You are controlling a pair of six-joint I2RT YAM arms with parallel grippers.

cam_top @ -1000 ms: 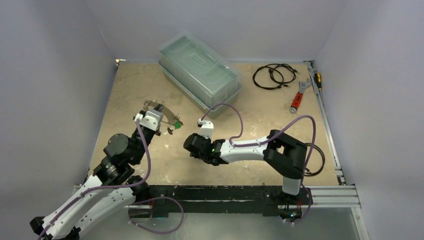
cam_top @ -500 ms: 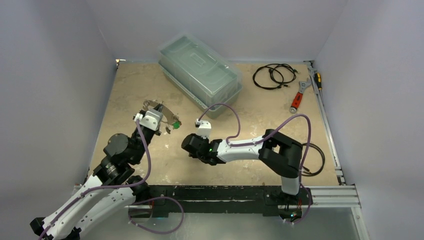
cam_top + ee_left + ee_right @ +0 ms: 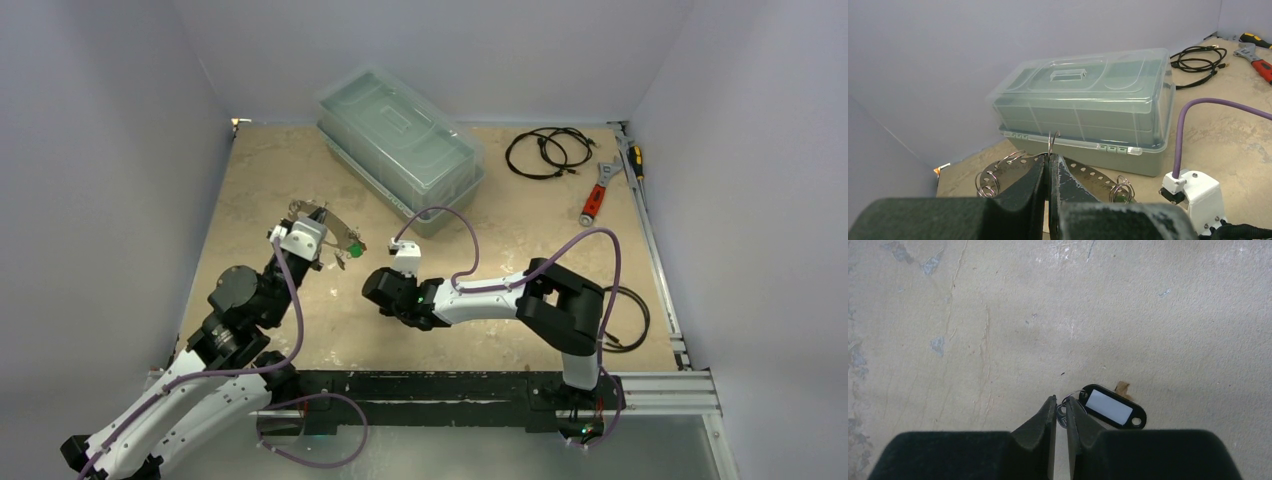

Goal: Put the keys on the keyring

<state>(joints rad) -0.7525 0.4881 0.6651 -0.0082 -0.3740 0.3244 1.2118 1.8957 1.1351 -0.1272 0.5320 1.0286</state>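
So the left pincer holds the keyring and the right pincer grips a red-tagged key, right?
Not red: the key in the right pincer has a black tag with a white label, as the right wrist view shows. The left pincer does hold the keyring.

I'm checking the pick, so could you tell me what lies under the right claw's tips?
A black-tagged key lies on the table, its ring end between the tips of the right claw. The fingers hide most of its metal blade.

Right gripper (image 3: 1061,402) has barely moved; its jaws closed onto the black-tagged key (image 3: 1113,407).
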